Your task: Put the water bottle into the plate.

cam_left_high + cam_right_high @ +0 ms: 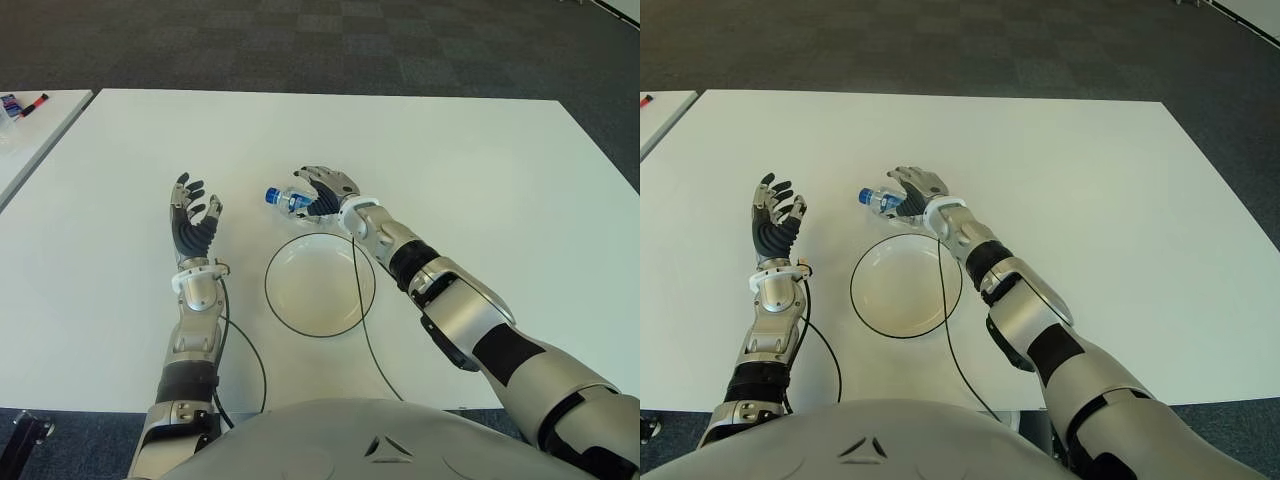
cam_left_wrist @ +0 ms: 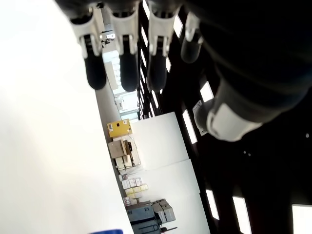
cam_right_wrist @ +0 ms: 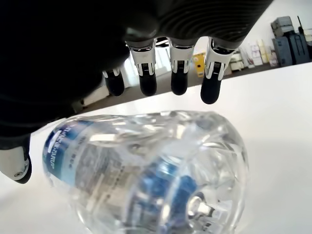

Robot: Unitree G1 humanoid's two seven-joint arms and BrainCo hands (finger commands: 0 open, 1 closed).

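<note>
Silver arms, black ribbed fingers (image 1: 190, 215)

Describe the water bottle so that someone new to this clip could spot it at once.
On the white table, find the round plate in front of the robot. Just beyond its far rim, a water bottle lies on its side under the spread fingers of the right robot hand. It is the only clear thing there, with a blue cap pointing toward the idle left robot hand.
</note>
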